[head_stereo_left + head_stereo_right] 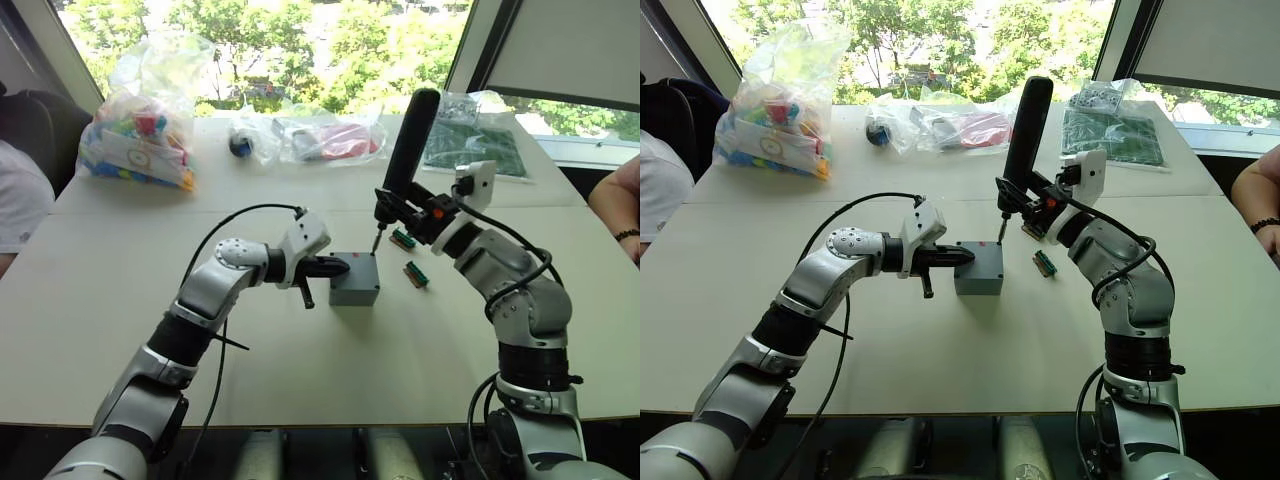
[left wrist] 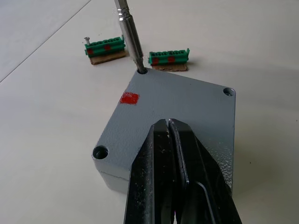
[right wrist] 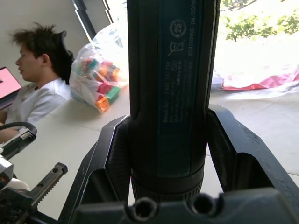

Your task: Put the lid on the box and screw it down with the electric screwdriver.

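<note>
The grey box [image 1: 354, 290] stands mid-table with the lid [image 2: 177, 100] seated on top; a red mark [image 2: 129, 98] shows on the lid's upper face. My left gripper [image 2: 168, 125] is shut, its fingers lying flat on the lid and holding nothing; it also shows from the head camera [image 1: 338, 267]. My right gripper [image 1: 400, 208] is shut on the electric screwdriver [image 1: 411, 135], which stands nearly upright over the box's far corner. Its metal bit [image 2: 130, 37] sits in that corner's screw hole. The screwdriver's body [image 3: 170, 79] is clamped between the right fingers [image 3: 110, 158].
Two green terminal blocks [image 1: 403, 240] [image 1: 416, 274] lie just right of the box. Plastic bags of coloured parts [image 1: 140, 135], red items [image 1: 335, 140] and green boards [image 1: 470, 145] line the far edge. One person sits at the left [image 1: 18, 200]; another's arm [image 1: 618, 205] is at the right.
</note>
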Controlling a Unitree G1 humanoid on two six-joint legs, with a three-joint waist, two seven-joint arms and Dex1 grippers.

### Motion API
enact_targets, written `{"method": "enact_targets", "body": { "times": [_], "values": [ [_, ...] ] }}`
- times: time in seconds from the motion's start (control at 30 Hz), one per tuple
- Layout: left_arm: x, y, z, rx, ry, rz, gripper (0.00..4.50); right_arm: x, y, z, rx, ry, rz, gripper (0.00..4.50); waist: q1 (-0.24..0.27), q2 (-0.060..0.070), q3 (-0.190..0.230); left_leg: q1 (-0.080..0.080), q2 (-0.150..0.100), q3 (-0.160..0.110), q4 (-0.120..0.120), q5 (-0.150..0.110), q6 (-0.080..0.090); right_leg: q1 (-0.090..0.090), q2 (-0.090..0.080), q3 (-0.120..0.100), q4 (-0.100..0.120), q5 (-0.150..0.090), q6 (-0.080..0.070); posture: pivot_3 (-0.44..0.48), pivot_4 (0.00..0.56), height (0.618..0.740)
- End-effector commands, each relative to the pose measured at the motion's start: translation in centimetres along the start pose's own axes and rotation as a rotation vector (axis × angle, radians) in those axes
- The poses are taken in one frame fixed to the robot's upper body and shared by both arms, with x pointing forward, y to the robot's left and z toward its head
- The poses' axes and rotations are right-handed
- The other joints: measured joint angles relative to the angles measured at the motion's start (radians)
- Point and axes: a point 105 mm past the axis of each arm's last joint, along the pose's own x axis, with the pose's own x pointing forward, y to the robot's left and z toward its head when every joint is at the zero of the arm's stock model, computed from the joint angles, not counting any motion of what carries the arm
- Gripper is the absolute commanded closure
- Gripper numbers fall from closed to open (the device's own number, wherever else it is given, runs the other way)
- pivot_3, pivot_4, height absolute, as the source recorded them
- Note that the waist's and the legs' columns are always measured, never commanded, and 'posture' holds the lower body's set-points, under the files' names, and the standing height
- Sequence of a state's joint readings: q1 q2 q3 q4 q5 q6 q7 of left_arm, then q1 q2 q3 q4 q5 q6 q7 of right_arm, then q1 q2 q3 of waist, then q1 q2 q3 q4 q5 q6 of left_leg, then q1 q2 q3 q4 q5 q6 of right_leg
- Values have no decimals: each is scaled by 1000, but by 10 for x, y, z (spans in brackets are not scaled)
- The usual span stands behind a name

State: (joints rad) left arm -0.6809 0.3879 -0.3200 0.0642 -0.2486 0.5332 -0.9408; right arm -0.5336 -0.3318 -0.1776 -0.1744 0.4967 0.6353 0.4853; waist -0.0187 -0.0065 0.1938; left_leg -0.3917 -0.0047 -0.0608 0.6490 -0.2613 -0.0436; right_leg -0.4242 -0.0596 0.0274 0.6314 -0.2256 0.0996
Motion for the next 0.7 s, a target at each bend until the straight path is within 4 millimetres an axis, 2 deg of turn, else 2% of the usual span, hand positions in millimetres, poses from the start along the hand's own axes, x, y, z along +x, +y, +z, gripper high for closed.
{"method": "enact_targets", "body": {
  "times": [0.03, 0.17, 0.3, 0.47, 0.7],
  "values": [
    [1, -4, 1, 10, -5, -8, 4500, -1, 1, 12, -47, -37, 6, 2592, 0, 0, 0, 0, 0, 0, 0, 0, 0, 0, 0, 0, 0, 0, 0, 0, 150, 740],
    [1, -4, 2, 10, -6, -9, 4500, -2, 2, 9, -64, -24, 12, 2592, 1, 0, 0, 0, 0, 0, 0, 0, 0, 0, 0, 0, 0, 0, 0, 0, 150, 740],
    [3, -6, 1, 10, -4, -11, 4500, -4, 11, -4, -115, 13, 51, 2592, 1, 0, 0, 0, 0, 0, 0, 0, 0, 1, 0, 0, 0, 0, 0, 0, 150, 740],
    [4, -11, 0, 6, -12, -24, 4500, -4, 19, -16, -80, 15, 62, 2592, 1, -1, -2, 2, 0, 0, 0, 0, 0, 2, 0, 0, 0, 0, 0, 0, 150, 740],
    [6, -13, -3, -3, -11, -14, 4500, -6, 19, -22, -126, 26, 63, 2592, 0, -2, -3, 2, 0, 0, 0, 0, 0, 3, 0, 0, 0, 0, 0, 0, 150, 740]
  ]
}}
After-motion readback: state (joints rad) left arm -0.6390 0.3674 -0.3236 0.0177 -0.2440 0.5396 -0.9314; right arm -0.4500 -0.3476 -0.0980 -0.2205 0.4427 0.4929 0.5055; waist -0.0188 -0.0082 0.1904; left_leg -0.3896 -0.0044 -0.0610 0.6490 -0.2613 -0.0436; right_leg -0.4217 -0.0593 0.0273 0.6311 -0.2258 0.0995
